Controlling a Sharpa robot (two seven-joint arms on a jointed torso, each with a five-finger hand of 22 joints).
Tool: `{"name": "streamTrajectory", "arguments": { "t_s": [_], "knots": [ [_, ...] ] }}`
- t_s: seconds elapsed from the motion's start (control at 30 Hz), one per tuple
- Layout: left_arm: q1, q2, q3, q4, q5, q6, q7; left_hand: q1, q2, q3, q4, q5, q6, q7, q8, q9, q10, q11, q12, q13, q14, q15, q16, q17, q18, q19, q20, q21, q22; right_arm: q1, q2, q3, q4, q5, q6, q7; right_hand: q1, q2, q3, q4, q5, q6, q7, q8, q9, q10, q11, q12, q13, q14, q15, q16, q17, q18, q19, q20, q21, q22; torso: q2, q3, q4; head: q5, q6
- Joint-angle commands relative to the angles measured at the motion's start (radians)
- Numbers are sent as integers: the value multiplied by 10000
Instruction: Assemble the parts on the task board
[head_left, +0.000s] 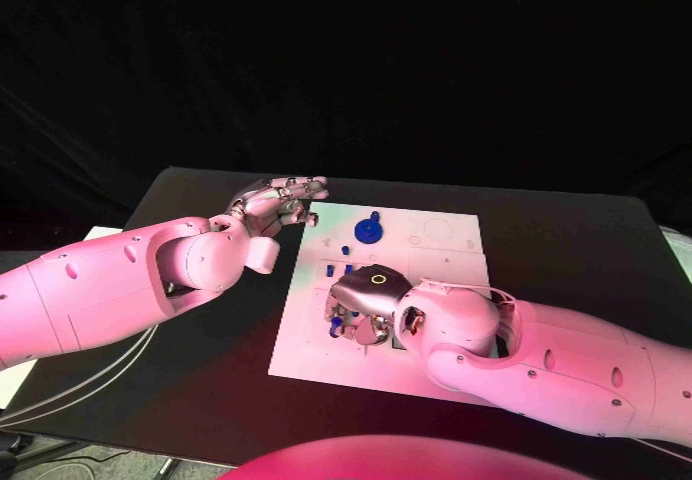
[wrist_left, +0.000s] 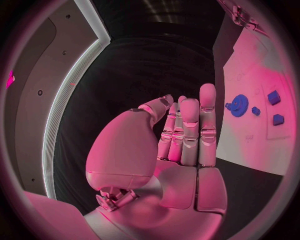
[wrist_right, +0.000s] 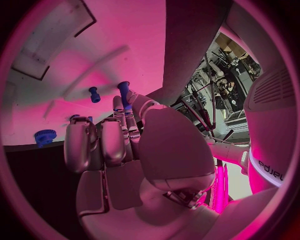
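Observation:
The white task board (head_left: 433, 350) lies in the middle of the black table. A blue gear (head_left: 371, 230) stands near its far edge, with small blue pieces (head_left: 339, 270) just nearer. My right hand (head_left: 368, 300) hangs over the board's left-middle, fingers curled down. In the right wrist view a blue peg (wrist_right: 124, 90) stands at its fingertips, and a second blue peg (wrist_right: 94, 94) stands on the board beyond. My left hand (head_left: 281, 205) hovers at the board's far left corner and holds nothing. Its fingers (wrist_left: 187, 125) are stretched out, with the gear (wrist_left: 238, 105) beyond them.
Recesses (head_left: 440, 235) mark the board's far right part. Black table (head_left: 577, 240) stretches to the right of the board and in front of it on the left. A pale sheet (head_left: 98, 235) lies at the table's left edge, and cables (head_left: 87, 385) hang under my left arm.

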Motion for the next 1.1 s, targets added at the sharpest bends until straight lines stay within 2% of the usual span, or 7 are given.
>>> {"name": "streamTrajectory", "arguments": {
  "t_s": [0.03,0.2,0.6,0.77,0.87,1.0,1.1],
  "knots": [
    [-6,13,6,22,-30,191,39,52,58,-4,-75,47,-37,39,37,-12,-61,-17,6,14,-83,-16,-43,-12,194,-44,36,-32,-12,-32,27,-54,-72,-322,353,-171,-246,-249,-117,70,21,-425,114,-184,-174,-396,83,-128,-35,266,128,-93,-82,-14,-63,90,-97,107,-4,2,-1,5,-4],
    [-6,4,6,29,-30,194,31,52,58,-4,-75,47,-37,39,37,-12,-61,-17,6,14,-83,-16,-43,-12,194,-44,36,-32,-12,-32,24,-80,-123,-235,166,-37,-526,-524,-611,158,-40,-1317,-43,-180,-394,-1136,239,-75,-16,233,251,-139,-182,41,-206,238,-257,-73,-5,-1,-4,6,2],
    [-6,-21,6,38,-30,201,21,52,58,-4,-75,47,-37,39,37,-12,-61,-17,6,14,-83,-16,-43,-12,194,-44,36,-32,-12,-33,-230,-78,46,-36,-962,171,-455,-366,-1548,158,-59,-1977,-113,-174,-456,-2233,464,-27,-8,208,428,-109,-230,61,-252,413,-333,-152,0,9,-5,-31,18],
    [-6,-41,6,35,-30,206,19,52,58,-4,-75,47,-37,39,37,-12,-61,-17,6,14,-83,-16,-43,-12,194,-44,36,-32,-12,-28,-727,63,405,244,-1679,275,-377,-324,-1674,135,17,-2006,-87,-161,-450,-2189,450,67,11,189,427,-148,-304,75,-280,423,-368,-195,-12,10,-19,-89,58],
    [-6,-60,5,44,-31,212,14,52,58,-4,-75,47,-37,39,37,-12,-61,-17,6,14,-83,-16,-43,-12,194,-44,36,-32,-12,117,-1491,218,817,1096,-2011,188,-305,-202,-1831,147,71,-1829,14,-100,-411,-1634,312,437,72,181,335,-159,-339,82,-278,372,-373,-199,-17,-5,-22,-195,109],
    [-6,-97,4,72,-33,212,14,52,58,-4,-75,47,-37,39,37,-12,-61,-17,6,14,-83,-16,-43,-12,194,-44,36,-32,-12,373,-2491,289,1245,2245,-2076,-217,-410,-51,-1889,336,231,-1371,347,76,-338,-195,116,1113,276,265,174,19,-116,14,-73,234,-162,56,-40,-26,-71,-374,162],
    [-6,-138,4,123,-42,199,14,53,70,-12,-96,40,-38,39,45,-11,-77,-17,33,21,-85,-16,-46,-34,195,-37,37,-46,-23,505,-3452,315,1735,2858,-2192,-854,-777,-71,-2085,689,501,-1152,181,176,-313,1159,-159,1760,650,361,-23,248,172,-108,288,89,227,529,-48,-41,-128,-481,206]
  ]
}}
